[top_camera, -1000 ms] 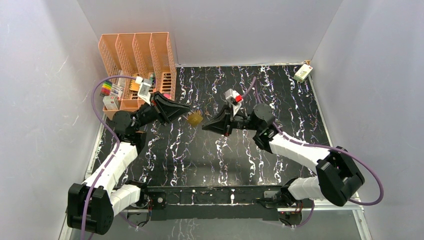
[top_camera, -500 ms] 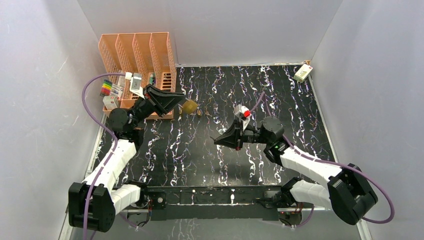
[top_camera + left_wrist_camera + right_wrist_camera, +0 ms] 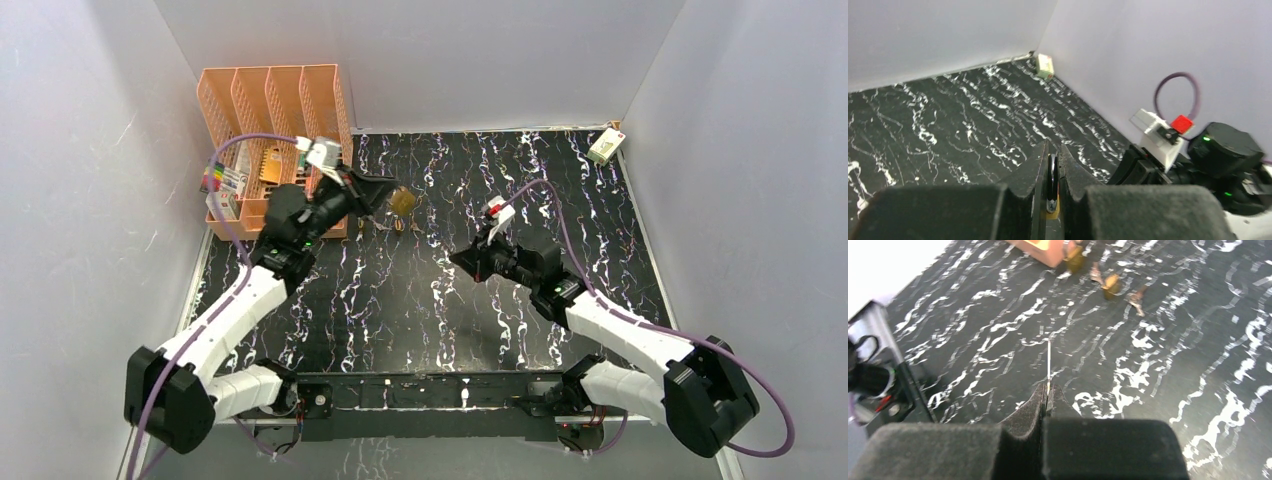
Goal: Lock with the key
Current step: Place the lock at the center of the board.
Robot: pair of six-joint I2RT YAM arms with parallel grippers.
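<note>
My left gripper (image 3: pixel 383 197) is shut on a brass padlock (image 3: pixel 403 201) and holds it above the table's back left, near the orange organizer. In the left wrist view the jaws (image 3: pixel 1053 150) pinch the padlock's chrome shackle (image 3: pixel 1052 177), with brass showing below it. My right gripper (image 3: pixel 463 261) hovers right of centre and points left, well apart from the padlock. In the right wrist view its jaws (image 3: pixel 1047 390) are shut on a key (image 3: pixel 1048 365), seen edge-on as a thin blade sticking out forward. The key is too small to make out in the top view.
An orange mesh organizer (image 3: pixel 275 110) with small items stands at the back left. Several small brass locks and keys (image 3: pixel 1111 285) lie on the black marbled table beside it, also in the top view (image 3: pixel 398 226). A small white box (image 3: pixel 606 146) sits in the back right corner.
My left gripper has carried the padlock back and a little right, toward the organizer. My right gripper has drawn back to the right and down, widening the gap between key and padlock.
</note>
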